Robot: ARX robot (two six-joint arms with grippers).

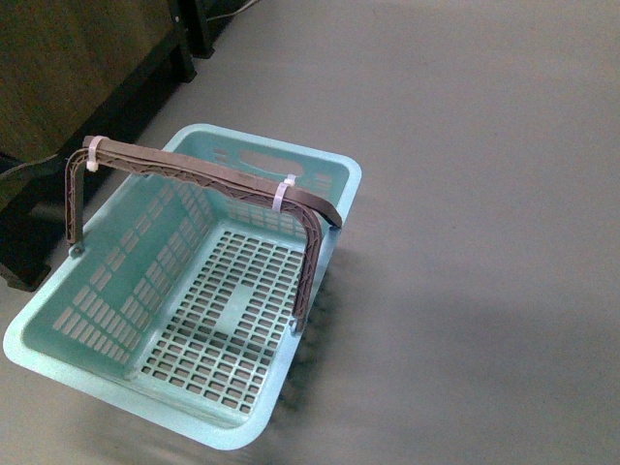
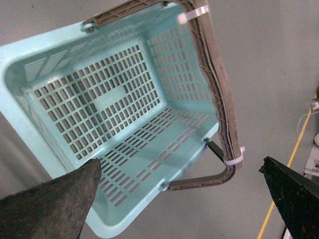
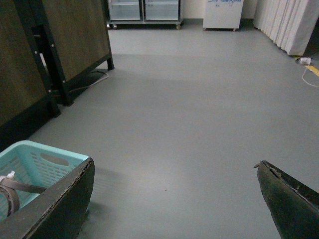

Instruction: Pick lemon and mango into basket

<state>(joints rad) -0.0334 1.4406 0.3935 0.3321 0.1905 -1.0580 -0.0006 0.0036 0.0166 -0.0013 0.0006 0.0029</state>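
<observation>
The left gripper point(image 2: 179, 168) hangs high above the basket point(image 1: 334, 174), its two dark fingers spread wide with nothing between them. The right gripper point(image 3: 174, 165) is likewise spread and empty, beside the basket over bare grey floor point(image 1: 484, 194). The basket fills the lower left of the front view, brown handles point(image 1: 208, 174) raised, nothing inside. Neither lemon nor mango shows in any view, so picking looks not yet begun; the next move calls for finding the fruit first.
</observation>
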